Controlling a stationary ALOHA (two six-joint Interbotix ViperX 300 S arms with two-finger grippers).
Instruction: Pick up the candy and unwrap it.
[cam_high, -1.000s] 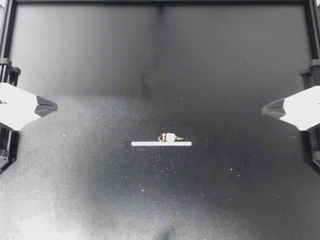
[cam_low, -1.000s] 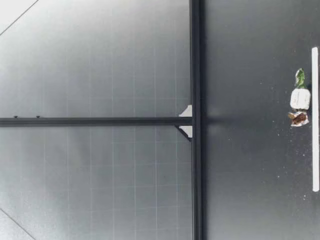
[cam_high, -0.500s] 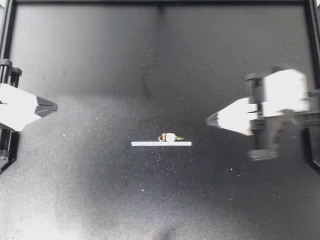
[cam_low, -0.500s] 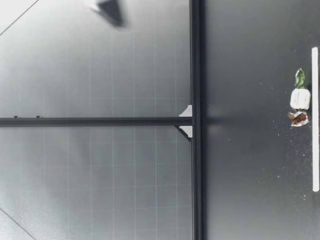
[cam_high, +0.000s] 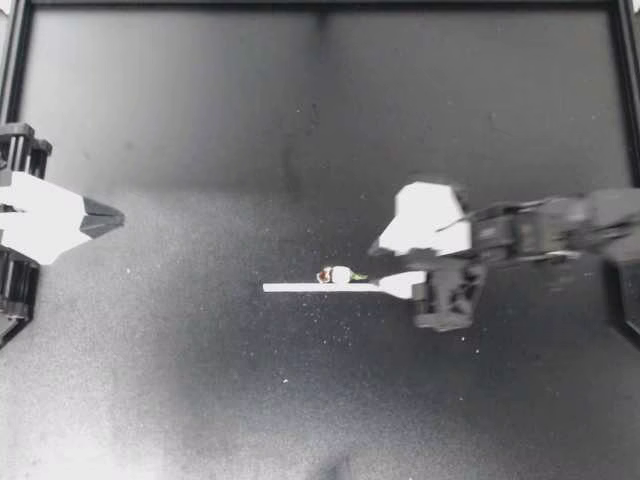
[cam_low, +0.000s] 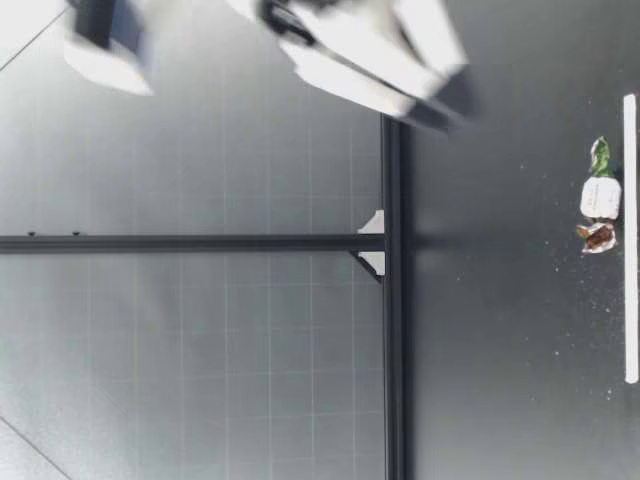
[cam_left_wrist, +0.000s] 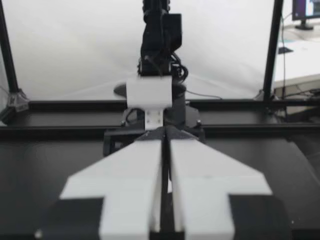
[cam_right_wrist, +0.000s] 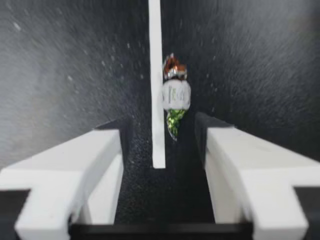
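The right gripper hangs with jaws wide just short of the candy beside the white strip, while the left gripper, jaws together, sits well apart.

A black, speckled table is bordered at its far edge by a black frame. Beyond it a pale gridded panel is seen; a white backdrop and a monitor are shown elsewhere.
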